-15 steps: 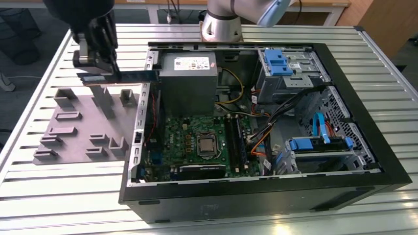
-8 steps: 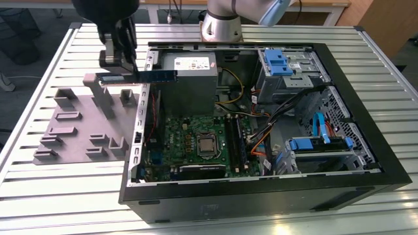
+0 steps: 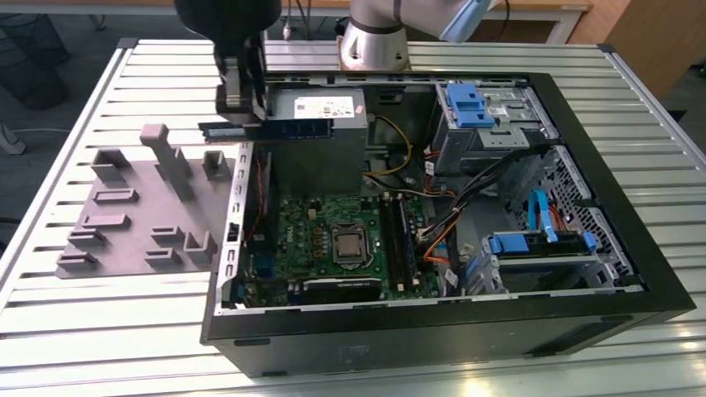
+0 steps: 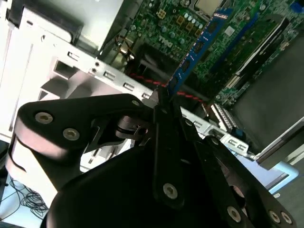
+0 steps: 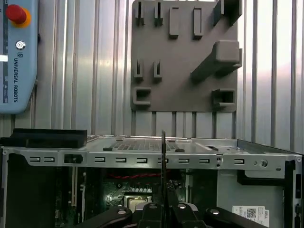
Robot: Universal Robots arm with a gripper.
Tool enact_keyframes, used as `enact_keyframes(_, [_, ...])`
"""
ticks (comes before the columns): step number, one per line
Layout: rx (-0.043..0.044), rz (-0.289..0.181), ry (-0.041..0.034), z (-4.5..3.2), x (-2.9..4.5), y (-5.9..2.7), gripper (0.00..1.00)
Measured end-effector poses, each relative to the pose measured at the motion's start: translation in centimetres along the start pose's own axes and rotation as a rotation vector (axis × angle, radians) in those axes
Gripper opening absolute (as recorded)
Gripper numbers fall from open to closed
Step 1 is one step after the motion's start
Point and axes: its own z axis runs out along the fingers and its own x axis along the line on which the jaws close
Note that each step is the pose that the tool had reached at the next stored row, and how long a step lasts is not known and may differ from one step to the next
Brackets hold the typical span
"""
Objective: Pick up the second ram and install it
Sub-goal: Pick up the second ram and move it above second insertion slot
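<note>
My pincer (image 3: 245, 122) is clenched on the second ram (image 3: 293, 129).
I grip it nearer its middle over the open case (image 3: 441, 331), leaving its ends free for seating.

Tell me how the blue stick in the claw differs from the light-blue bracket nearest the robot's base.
The second ram is a thin, flat, dark-blue board with chips; the light-blue bracket is chunky, paler plastic. The ram hangs clamped in the gripper above the case; the bracket sits mounted inside it. Both are blue.

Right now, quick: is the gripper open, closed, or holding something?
Gripper: closed on the second ram, gripping it nearer its middle over the computer case.
</note>
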Motion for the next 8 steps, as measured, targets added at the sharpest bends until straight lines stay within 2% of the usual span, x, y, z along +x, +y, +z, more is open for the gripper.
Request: enact_keyframes(8, [0.0000,0.000,-0.0001,0.06,0.03,-3.48,0.14])
